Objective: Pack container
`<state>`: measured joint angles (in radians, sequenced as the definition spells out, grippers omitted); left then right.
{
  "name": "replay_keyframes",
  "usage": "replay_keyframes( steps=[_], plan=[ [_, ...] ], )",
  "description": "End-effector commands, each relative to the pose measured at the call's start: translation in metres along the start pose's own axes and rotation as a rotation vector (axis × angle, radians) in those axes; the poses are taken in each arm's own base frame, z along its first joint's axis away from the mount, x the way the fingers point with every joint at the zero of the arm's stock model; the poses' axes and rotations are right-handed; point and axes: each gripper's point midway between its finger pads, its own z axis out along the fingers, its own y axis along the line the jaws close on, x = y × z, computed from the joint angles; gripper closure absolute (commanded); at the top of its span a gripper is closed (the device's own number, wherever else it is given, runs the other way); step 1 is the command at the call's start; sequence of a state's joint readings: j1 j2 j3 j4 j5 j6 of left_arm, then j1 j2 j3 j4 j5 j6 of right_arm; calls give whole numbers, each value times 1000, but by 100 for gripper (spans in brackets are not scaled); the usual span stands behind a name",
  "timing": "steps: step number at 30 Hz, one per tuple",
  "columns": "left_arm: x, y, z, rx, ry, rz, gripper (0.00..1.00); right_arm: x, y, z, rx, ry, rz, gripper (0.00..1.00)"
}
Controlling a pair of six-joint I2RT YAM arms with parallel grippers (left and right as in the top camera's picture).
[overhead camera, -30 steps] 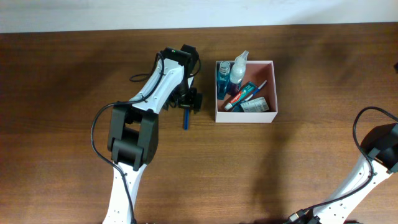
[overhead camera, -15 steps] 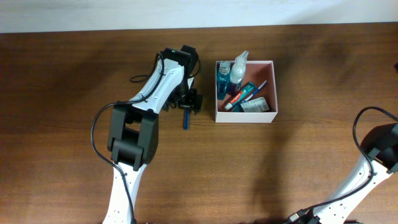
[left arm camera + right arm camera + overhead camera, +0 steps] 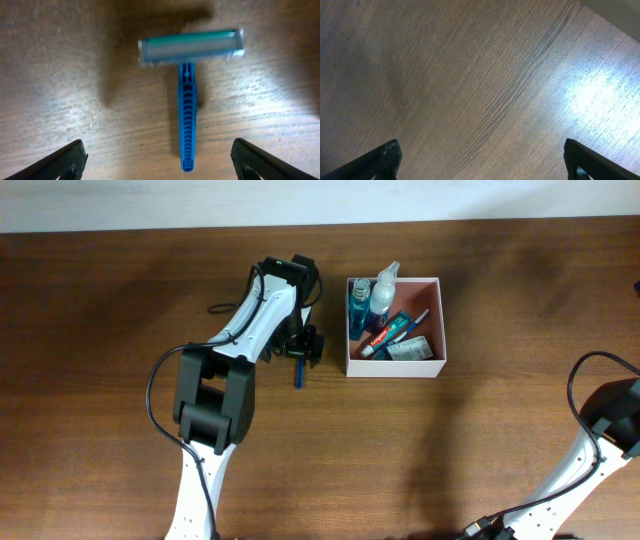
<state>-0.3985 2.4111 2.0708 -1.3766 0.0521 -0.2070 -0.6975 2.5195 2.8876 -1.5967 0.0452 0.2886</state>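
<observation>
The container (image 3: 439,320), a square white box with a pinkish inside, stands right of centre at the back and holds two blue bottles, a toothpaste tube and other toiletries. A blue razor (image 3: 298,371) lies flat on the wood just left of it. In the left wrist view the razor (image 3: 187,110) has its grey-teal head at the top and its ribbed handle pointing down between the fingers. My left gripper (image 3: 300,346) (image 3: 159,165) is open, low over the razor, touching nothing. My right gripper (image 3: 480,162) is open over bare wood.
The right arm reaches in from the table's front edge. The white wall runs along the table's far edge (image 3: 320,222). Brown wooden tabletop surrounds the container on all sides.
The left gripper has shifted very slightly over the razor. The razor, the container and the right arm have not moved.
</observation>
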Motion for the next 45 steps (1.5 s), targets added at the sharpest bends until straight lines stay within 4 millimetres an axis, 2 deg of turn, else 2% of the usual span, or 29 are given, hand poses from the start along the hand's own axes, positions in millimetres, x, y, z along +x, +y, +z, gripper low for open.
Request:
replay_keyframes(
  steps=[1,6,10,19,27,32,40,45],
  plan=[
    [7,-11,-6,8,2,10,6,-2,0,-5,9,-19,5,1],
    [7,-17,-6,7,-5,18,6,-2,0,-5,9,-19,5,1],
    [12,-5,-6,-47,14,3,5,-2,0,-5,9,-19,5,1],
    [11,15,-8,-42,27,-44,5,-2,0,-5,9,-19,5,1],
    [11,24,-17,-9,21,-119,4,-2,0,-5,9,-19,5,1],
    [-4,35,-43,8,-87,-148,4,-2,0,-5,9,-19,5,1],
    [-25,62,-107,-26,-316,-192,1,-2,0,-5,9,-19,5,1],
    [-29,78,-129,-24,-393,-226,1,-2,0,-5,9,-19,5,1]
  ],
)
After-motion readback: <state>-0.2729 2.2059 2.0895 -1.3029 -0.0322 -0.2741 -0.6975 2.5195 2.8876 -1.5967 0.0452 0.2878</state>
